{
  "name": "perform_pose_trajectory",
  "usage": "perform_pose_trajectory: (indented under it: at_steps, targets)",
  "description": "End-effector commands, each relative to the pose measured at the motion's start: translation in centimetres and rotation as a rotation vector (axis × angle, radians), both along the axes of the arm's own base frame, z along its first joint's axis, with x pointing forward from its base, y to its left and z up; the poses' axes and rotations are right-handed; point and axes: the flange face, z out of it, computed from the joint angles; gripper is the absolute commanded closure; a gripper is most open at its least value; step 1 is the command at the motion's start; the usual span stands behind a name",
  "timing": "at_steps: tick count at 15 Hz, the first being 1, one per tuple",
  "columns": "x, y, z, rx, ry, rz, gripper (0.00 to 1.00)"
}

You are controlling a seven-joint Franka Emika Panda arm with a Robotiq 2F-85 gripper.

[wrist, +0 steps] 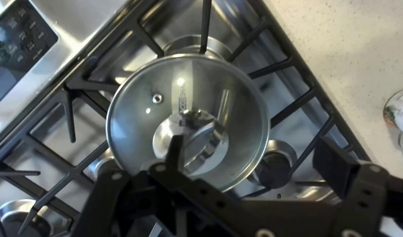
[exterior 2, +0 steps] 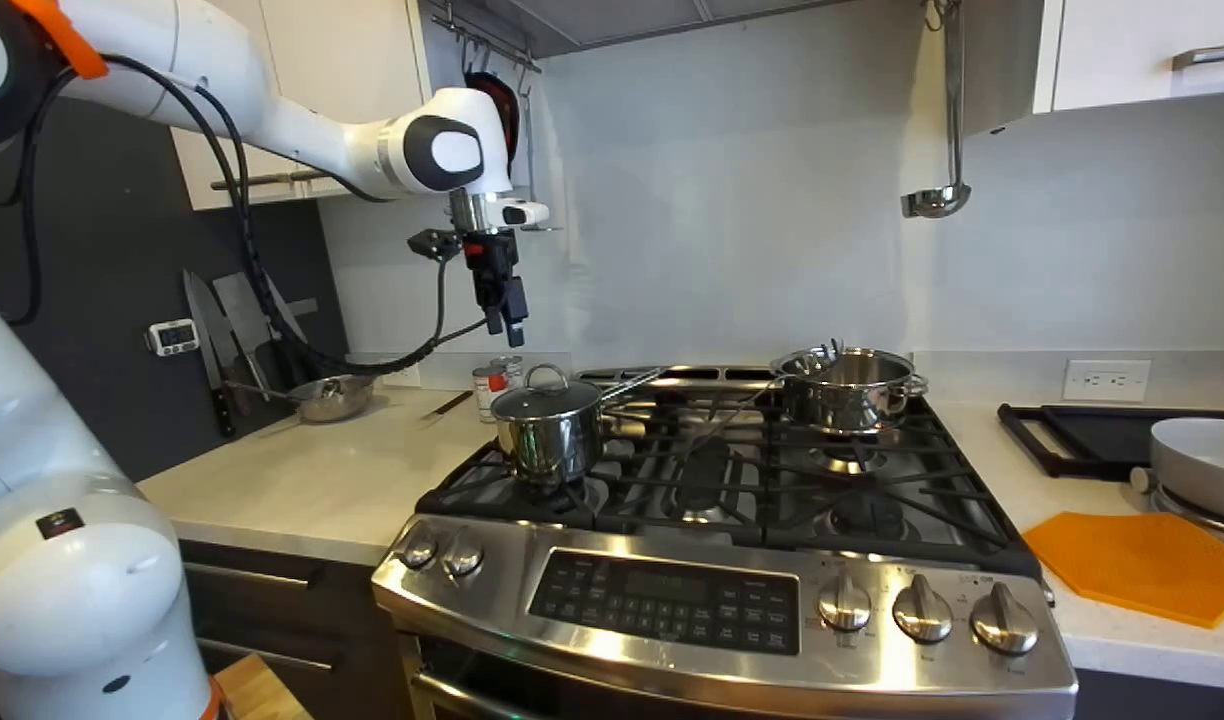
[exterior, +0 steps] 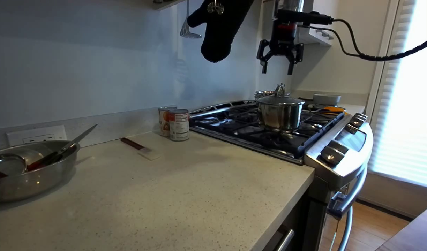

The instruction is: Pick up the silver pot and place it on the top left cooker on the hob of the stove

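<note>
The silver pot (exterior: 279, 116) stands upright with its glass lid on, over the front left of the hob (exterior 2: 872, 490) of the stove (exterior 2: 472, 585). It shows in an exterior view (exterior 2: 549, 445) and the wrist view (wrist: 132, 95). Its lid has a metal loop handle (wrist: 201, 141). The top left cooker (wrist: 275, 171) lies just behind the pot in the wrist view, with no pot on it. My gripper (exterior: 277, 69) is open and empty, well above the lid, pointing down; it also shows in an exterior view (exterior 2: 505, 325) and the wrist view (wrist: 251, 148).
Two tin cans (exterior: 179, 125) stand on the counter by the hob's left edge, near a brush (exterior: 140, 148). A metal bowl (exterior: 49, 181) holds utensils. A second open pot (exterior 2: 852, 405) stands at the back right. A black oven mitt (exterior: 217, 38) hangs by the wall.
</note>
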Motion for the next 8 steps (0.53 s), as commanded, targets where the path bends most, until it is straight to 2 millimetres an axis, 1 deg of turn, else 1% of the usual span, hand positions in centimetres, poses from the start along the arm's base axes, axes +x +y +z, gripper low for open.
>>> perform_pose_trajectory:
  at_steps: [1, 3, 6, 8]
  targets:
    - [-0.1, -6.0, -0.6, 0.051, -0.111, 0.098, 0.00]
    - [0.3, -9.2, -1.9, 0.094, -0.165, 0.166, 0.00]
    - [0.8, -12.8, -4.6, 0.198, -0.222, 0.249, 0.00]
    - [1.0, -14.9, -6.3, 0.282, -0.243, 0.293, 0.00]
